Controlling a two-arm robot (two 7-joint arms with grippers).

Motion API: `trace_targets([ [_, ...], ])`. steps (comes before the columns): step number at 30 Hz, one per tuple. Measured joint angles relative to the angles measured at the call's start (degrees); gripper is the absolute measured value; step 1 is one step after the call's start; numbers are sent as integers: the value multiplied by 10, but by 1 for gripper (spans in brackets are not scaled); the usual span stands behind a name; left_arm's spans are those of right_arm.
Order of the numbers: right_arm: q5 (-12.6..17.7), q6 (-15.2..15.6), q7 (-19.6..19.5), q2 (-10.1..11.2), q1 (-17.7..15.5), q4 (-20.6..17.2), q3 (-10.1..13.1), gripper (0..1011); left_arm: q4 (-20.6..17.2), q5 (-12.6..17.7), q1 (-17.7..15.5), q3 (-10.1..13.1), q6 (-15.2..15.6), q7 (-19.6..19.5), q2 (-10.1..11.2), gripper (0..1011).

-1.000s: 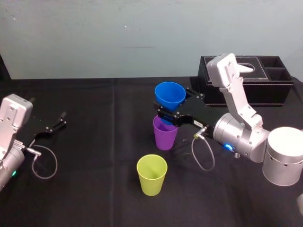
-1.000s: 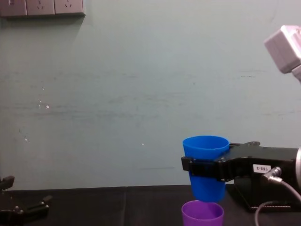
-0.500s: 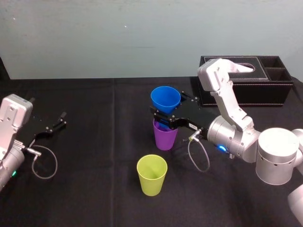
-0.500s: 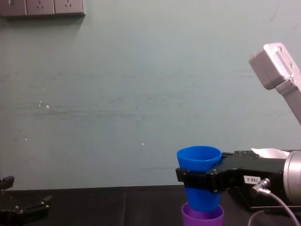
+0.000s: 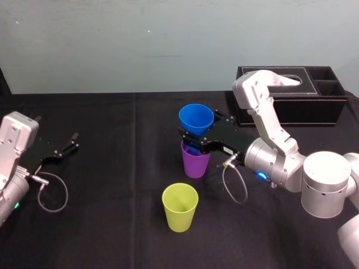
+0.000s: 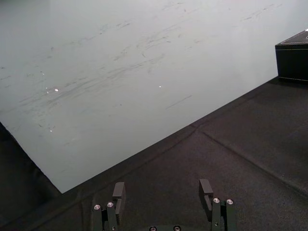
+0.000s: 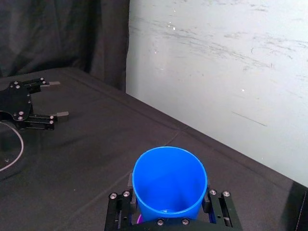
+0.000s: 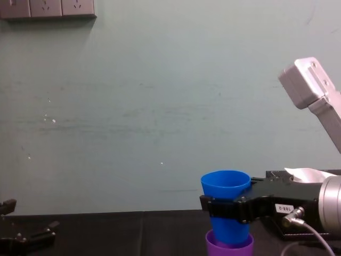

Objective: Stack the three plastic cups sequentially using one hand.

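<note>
Right gripper [image 5: 192, 135] is clamped on the blue cup [image 5: 196, 119] just below its rim, mid-table. In the chest view the blue base sits just inside the purple cup's [image 5: 195, 162] mouth and is not seated. The purple cup stands upright on the black table [image 5: 112, 190]. The yellow cup [image 5: 180, 207] (yellow-green really) stands alone, nearer the robot and slightly left, apart from the pair. Left gripper [image 5: 72, 143] is parked far left with fingers spread, holding nothing. The tissue box [image 5: 291, 103] is at far right.

Risks from here:
- Letting go now would likely leave blue cocked or bouncing out, since only its base is inside.
- If blue is off-centre, pushing it down could shove the light purple cup sideways or tip it on the cloth. Nothing braces purple.
- The fingers grip low enough that they may hit purple's rim before blue bottoms out. That would cause a jam or a knock-over.
- Pressing too hard could wedge the tapered cups, and purple might lift with blue when the fingers open.
- The cable loop under the right wrist hangs near yellow, so a low swing toward the robot might brush it.
</note>
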Motion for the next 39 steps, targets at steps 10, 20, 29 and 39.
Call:
trace_targets([
  [10,-3,-2,6,-3,1,8,0,733,0,0,0,0,0,0,0,1000],
  [20,-6,-6,8,-6,1,22,-1,733,0,0,0,0,0,0,0,1000],
  [29,-8,-8,11,-7,0,28,-1,733,0,0,0,0,0,0,0,1000],
  [39,-8,-8,10,-7,-1,28,-1,762,0,0,0,0,0,0,0,1000],
])
